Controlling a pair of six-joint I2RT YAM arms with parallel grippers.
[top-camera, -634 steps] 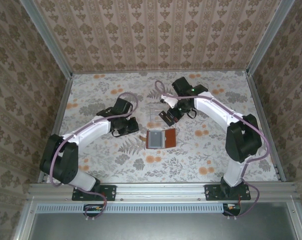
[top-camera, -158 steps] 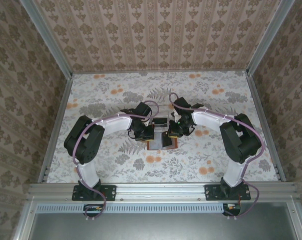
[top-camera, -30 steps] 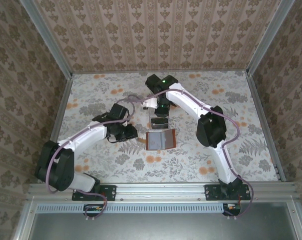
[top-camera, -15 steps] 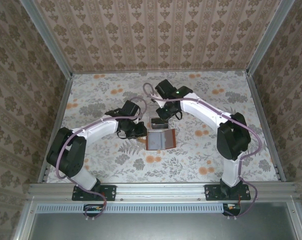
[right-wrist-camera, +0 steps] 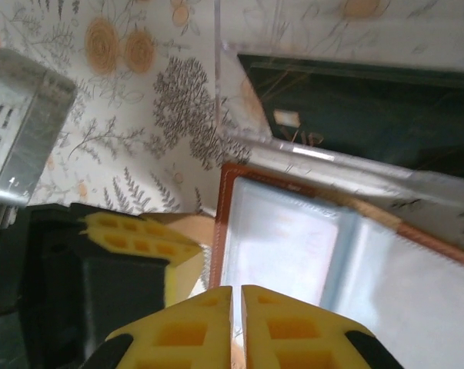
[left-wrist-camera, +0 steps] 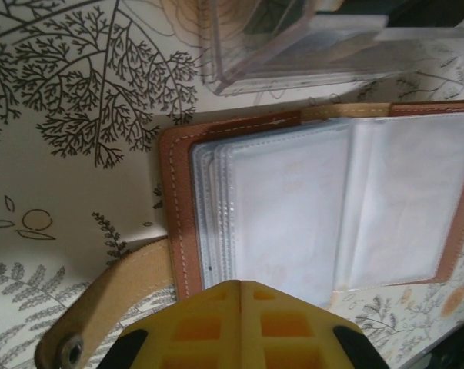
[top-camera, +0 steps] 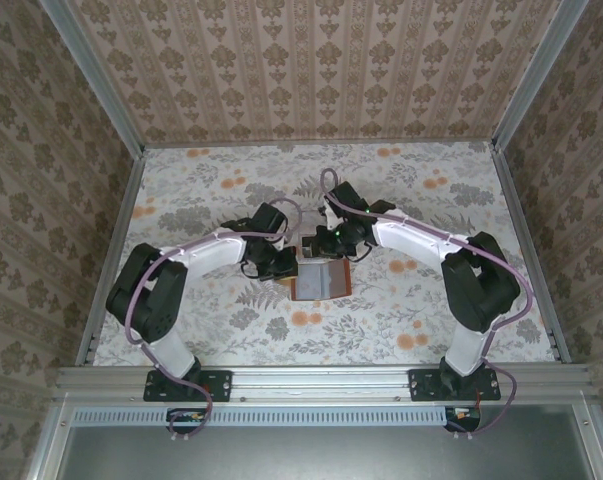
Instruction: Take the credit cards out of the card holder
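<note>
Left gripper [left-wrist-camera: 241, 286] is pinched almost shut, sitting at the tab side of the open card holder [left-wrist-camera: 324, 207], just over its side tab [left-wrist-camera: 116, 296]. Your left wrist view also gives you the stacked clear sleeves, but you can't tell whether cards sit in them. Right gripper [right-wrist-camera: 237, 296] is slightly open and grips nothing, over the holder's left page; only your right wrist view shows the dark rectangle [right-wrist-camera: 355, 100] lying in the clear tray [right-wrist-camera: 308, 154] just beside the holder.
</note>
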